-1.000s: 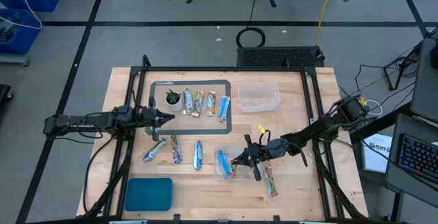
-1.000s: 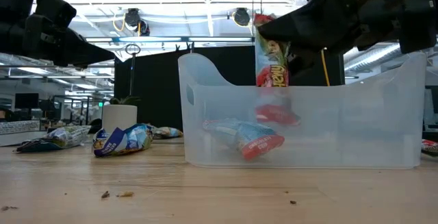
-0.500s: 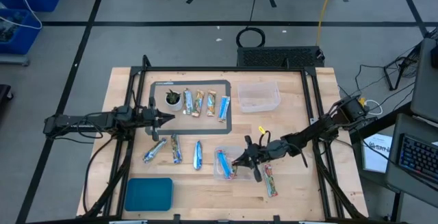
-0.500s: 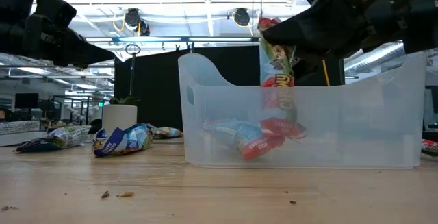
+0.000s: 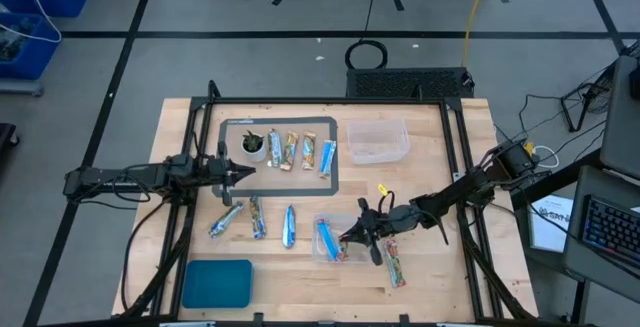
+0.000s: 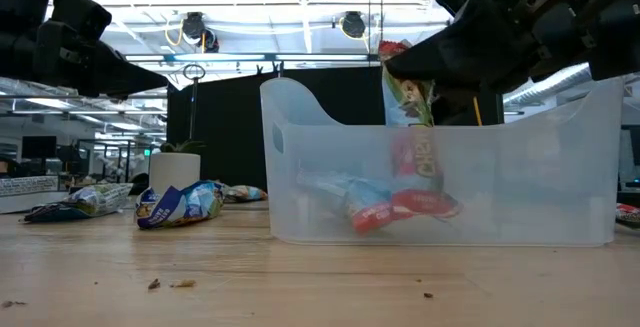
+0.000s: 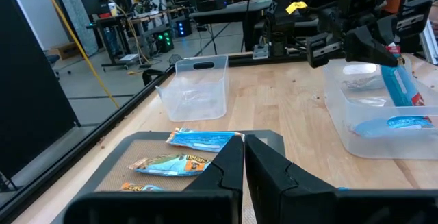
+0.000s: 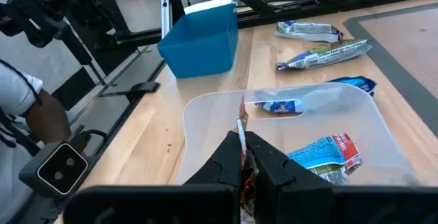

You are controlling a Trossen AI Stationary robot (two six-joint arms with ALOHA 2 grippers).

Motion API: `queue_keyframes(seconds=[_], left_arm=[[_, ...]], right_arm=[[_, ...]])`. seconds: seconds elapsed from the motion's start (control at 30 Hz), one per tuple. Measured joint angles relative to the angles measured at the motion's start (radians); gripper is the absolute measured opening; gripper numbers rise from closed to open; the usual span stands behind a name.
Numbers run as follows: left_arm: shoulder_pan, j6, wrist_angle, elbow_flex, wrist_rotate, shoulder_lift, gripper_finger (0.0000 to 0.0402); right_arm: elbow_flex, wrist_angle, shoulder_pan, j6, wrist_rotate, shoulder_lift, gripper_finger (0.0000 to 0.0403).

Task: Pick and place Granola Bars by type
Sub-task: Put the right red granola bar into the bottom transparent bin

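Note:
My right gripper is shut on a red and green granola bar over the near clear bin. The bar hangs down inside the bin, where one blue-white bar with a red end lies on the floor. My left gripper hovers shut over the left edge of the grey mat. Several bars lie flat on that mat, three more on the wood nearer the near edge, and one to the right of the bin. My right gripper pinches the bar's upper end between its two fingers, slanting down from the table's right side. The bar hangs upright below them, its lower part behind the bin wall; I cannot tell whether its lower end touches the bin's floor.
A white cup with a green plant stands on the mat's far left corner. A second clear bin sits to the right of the mat, and a blue bin at the near left. A person's arm shows beyond the table.
My right gripper has moved down a little, still shut, and the hanging bar has sunk deeper into the clear bin, its lower end now close to the bar on the bin's floor.

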Motion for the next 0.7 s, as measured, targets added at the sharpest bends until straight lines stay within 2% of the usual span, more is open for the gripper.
queue_keyframes(seconds=[0.7], left_arm=[[0.0, 0.0, 0.0, 0.0, 0.0, 0.0, 0.0024]], right_arm=[[0.0, 0.003, 0.0, 0.007, 0.0, 0.0, 0.0004]])
